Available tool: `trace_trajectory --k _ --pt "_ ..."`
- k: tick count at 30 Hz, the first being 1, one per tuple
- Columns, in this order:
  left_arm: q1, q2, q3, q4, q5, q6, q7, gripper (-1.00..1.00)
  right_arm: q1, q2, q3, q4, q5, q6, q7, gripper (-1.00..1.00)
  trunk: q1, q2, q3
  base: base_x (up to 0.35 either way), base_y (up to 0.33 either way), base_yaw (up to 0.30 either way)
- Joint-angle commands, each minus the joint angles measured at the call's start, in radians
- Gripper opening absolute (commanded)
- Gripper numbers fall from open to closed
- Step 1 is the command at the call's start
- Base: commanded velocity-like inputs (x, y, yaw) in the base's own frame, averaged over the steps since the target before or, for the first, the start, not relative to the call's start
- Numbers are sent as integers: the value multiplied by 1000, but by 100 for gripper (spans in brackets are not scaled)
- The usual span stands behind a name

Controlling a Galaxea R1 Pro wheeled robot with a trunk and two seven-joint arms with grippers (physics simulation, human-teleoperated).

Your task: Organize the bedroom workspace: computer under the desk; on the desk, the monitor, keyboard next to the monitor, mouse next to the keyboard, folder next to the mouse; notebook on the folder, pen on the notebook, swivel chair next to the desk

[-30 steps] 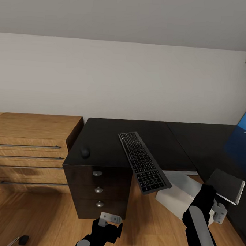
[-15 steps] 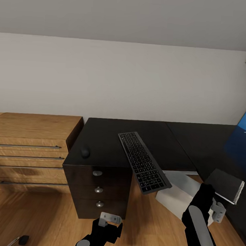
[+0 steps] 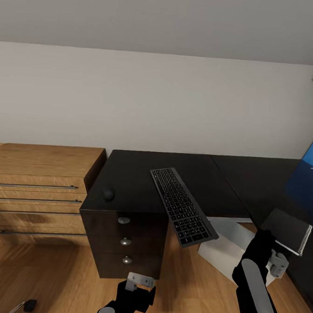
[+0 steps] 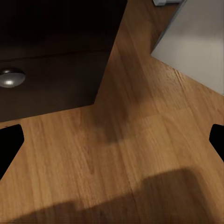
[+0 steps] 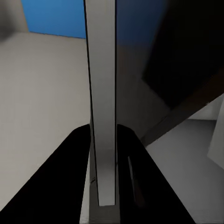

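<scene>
On the desk sit the keyboard, overhanging the front edge, and the mouse. The right gripper is clamped on the notebook near the desk's right wing; the left gripper hangs spread apart, empty. Stacking looks undone.

My left arm is matte black, with a round grey disc set into its side and a pale grey metal bracket at the wrist. My right arm is black too, bulkier, with a long grey oval panel along the forearm and a light grey bracket near its end. In the left wrist view my fingers are plain black blocks.
</scene>
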Motion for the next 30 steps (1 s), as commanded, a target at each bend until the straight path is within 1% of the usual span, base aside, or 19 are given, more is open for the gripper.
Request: trace_trajectory --k 1,7,13,14,17,18,22,23,27,30 --pt "-1 0 -2 1 11 3 9 100 -1 1 -1 -2 0 4 -2 -100 0 0 -1 0 0 0" --pt "-1 1 -2 7 11 3 9 100 -1 1 0 -3 0 66 -3 -100 0 0 -1 0 0 0" --pt "-1 1 -2 8 11 3 9 100 -1 0 0 -3 0 194 -7 -100 0 0 -1 0 0 0" --pt "-1 1 -2 8 11 3 9 100 -1 -1 0 -3 0 238 -8 -100 0 0 -1 0 0 0" --pt "-1 1 -2 8 11 4 9 100 -1 -3 0 -3 0 314 -9 -100 0 0 -1 0 0 0" --pt "-1 1 -2 8 11 4 9 100 -1 -4 0 -3 0 368 -9 -100 0 0 -1 0 0 0" --pt "-1 1 -2 8 11 3 9 100 -1 -5 -2 -3 0 470 -8 -100 0 0 -1 0 0 0" --pt "-1 1 -2 8 11 3 9 100 -1 -7 -3 -3 1 552 -7 -100 0 0 -1 0 0 0" --pt "-1 1 -2 8 11 3 10 100 0 -11 -5 -3 1 648 -1 -100 0 0 -1 0 0 0" --pt "-1 1 -2 8 11 3 9 100 0 -12 -6 -3 -4 684 2 -100 0 0 -1 0 0 0"
